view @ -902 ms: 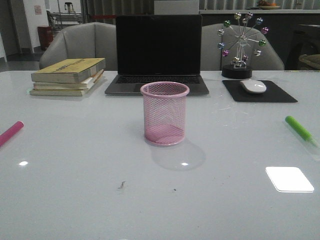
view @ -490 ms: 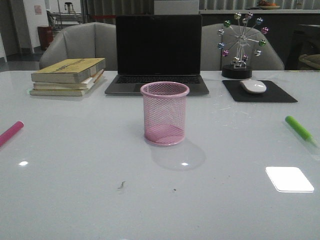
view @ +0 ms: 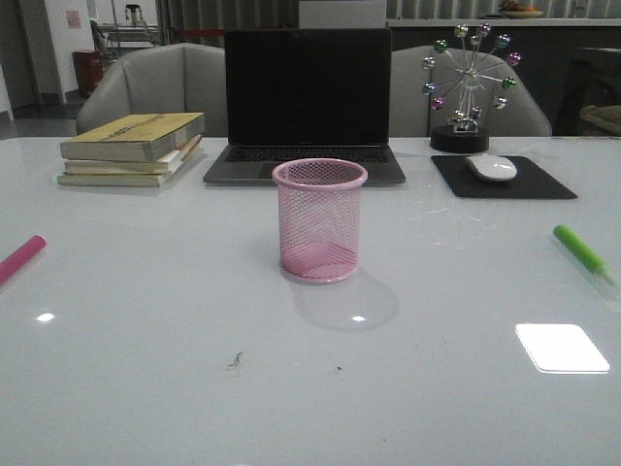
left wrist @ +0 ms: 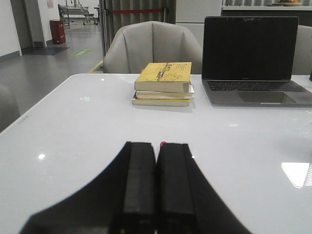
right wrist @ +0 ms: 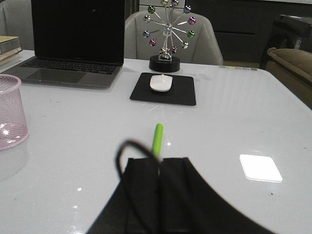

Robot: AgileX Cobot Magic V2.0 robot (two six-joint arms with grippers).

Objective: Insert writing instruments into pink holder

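Note:
The pink holder [view: 319,221], a mesh cup, stands upright and empty at the table's middle; its side also shows in the right wrist view [right wrist: 9,112]. The hot pink pen [view: 21,258] lies flat at the far left edge. Only its tip [left wrist: 162,143] peeks out just beyond my left gripper [left wrist: 156,145], which is shut with nothing in it. The lime green pen [view: 580,249] lies flat at the far right. It [right wrist: 157,139] stretches away from the tips of my right gripper [right wrist: 160,160], shut and empty. Neither gripper appears in the front view.
Behind the cup sits an open laptop [view: 307,107]. A stack of books [view: 131,148] is at the back left. A white mouse [view: 492,167] on a black pad and a ferris-wheel ornament [view: 470,87] stand at the back right. A black cable loop [right wrist: 122,151] curls beside the right fingers.

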